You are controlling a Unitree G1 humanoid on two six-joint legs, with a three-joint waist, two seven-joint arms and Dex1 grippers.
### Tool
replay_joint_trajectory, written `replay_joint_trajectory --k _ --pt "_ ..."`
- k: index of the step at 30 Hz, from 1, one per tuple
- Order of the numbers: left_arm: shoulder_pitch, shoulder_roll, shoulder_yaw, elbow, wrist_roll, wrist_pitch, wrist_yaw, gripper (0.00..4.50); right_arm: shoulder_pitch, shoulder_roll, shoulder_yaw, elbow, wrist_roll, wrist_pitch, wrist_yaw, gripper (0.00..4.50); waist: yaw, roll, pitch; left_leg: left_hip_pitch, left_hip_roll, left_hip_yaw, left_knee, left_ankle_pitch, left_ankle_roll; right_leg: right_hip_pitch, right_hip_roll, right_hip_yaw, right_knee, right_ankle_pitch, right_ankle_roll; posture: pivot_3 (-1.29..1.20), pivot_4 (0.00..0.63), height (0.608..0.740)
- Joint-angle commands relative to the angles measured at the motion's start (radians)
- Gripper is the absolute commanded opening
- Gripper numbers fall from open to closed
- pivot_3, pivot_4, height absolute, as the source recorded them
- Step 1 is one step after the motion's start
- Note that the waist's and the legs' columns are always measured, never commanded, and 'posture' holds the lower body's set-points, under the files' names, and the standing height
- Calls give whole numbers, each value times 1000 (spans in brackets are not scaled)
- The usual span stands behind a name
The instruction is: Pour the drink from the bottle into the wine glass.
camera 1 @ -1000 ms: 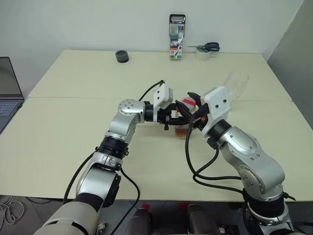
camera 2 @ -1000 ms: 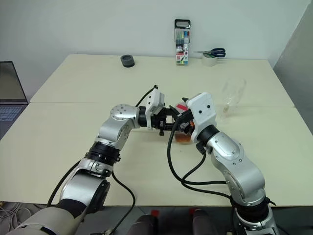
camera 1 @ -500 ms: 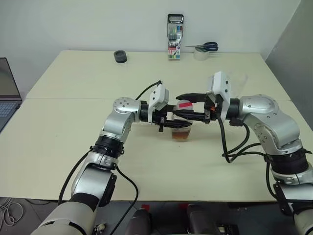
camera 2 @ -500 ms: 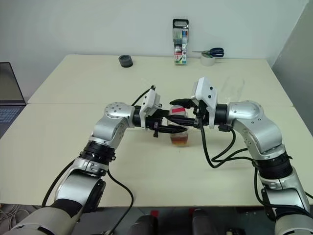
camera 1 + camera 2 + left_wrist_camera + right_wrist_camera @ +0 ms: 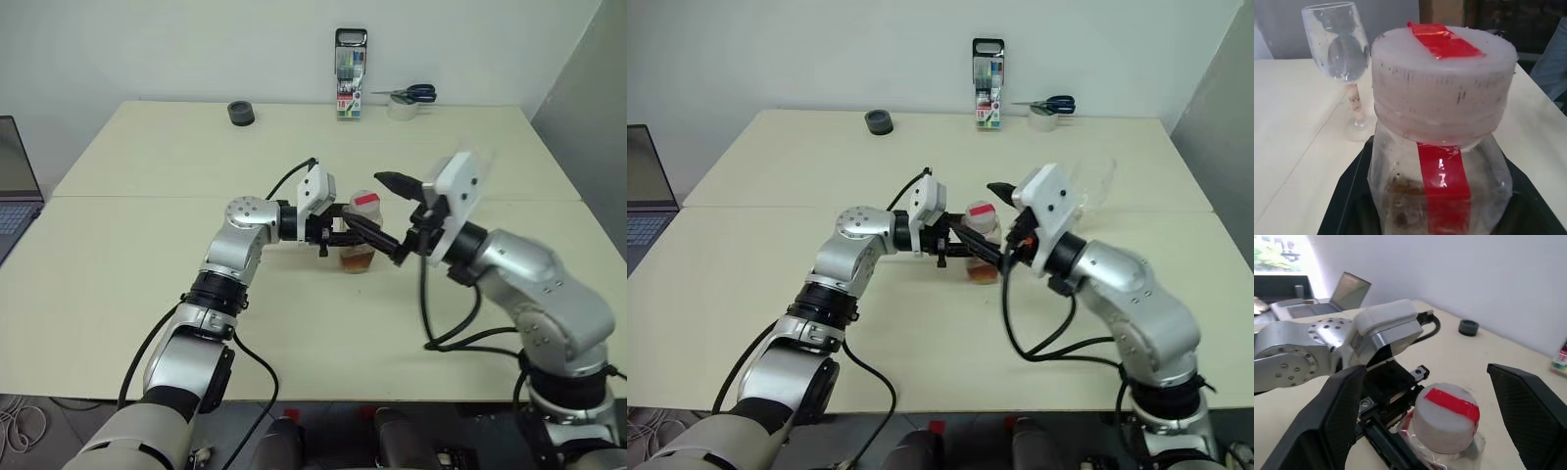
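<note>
The bottle [image 5: 359, 235] stands upright at the table's middle, with my left gripper [image 5: 355, 245] shut on its body from the left. Its pale cap [image 5: 1447, 416] with a red strip sits on top. The amber drink [image 5: 358, 260] lies low in the bottle. My right gripper [image 5: 368, 200] comes in from the right at cap height. It is open, with its fingers [image 5: 1337, 421] spread wide on either side of the cap and apart from it. The wine glass [image 5: 1342, 54] stands upright and empty beyond the bottle, to the right behind my right wrist [image 5: 1095, 182].
At the table's far edge stand a pen case [image 5: 351, 64], a tape roll with scissors [image 5: 404, 100] and a small dark round object [image 5: 240, 113]. A laptop [image 5: 15, 181] sits at the left edge. A seam crosses the tabletop.
My right gripper, shut around the cap half a second ago, has opened wide, and its elbow has swung down and inward. The bottle and the left gripper have stayed put.
</note>
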State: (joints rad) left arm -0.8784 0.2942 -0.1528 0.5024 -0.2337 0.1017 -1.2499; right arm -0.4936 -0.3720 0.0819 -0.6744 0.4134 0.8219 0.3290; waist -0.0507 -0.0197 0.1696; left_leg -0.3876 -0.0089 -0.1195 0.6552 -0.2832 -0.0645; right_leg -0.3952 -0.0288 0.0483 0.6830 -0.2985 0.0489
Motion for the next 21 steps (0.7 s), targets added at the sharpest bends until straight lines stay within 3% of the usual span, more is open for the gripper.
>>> replay_joint_trajectory --k 1,12,21 --pt "-37 -12 9 -9 -3 -25 10 1852 12 54 27 -31 -120 -23 -153 4221 0 0 0 -1 0 -1 2 0 0 0 0 -1 0 0 0 0 150 740" --pt "-54 -25 14 6 0 -24 16 1852 18 156 116 -34 -159 24 -196 4221 -6 0 0 -5 -3 -6 5 1 -2 -1 1 -5 1 0 0 0 150 740" --pt "-58 -22 14 4 0 -19 19 1852 25 218 99 7 -256 -34 -284 4221 -6 0 0 -6 -4 -7 5 1 -2 -1 1 -5 1 0 0 0 150 740"
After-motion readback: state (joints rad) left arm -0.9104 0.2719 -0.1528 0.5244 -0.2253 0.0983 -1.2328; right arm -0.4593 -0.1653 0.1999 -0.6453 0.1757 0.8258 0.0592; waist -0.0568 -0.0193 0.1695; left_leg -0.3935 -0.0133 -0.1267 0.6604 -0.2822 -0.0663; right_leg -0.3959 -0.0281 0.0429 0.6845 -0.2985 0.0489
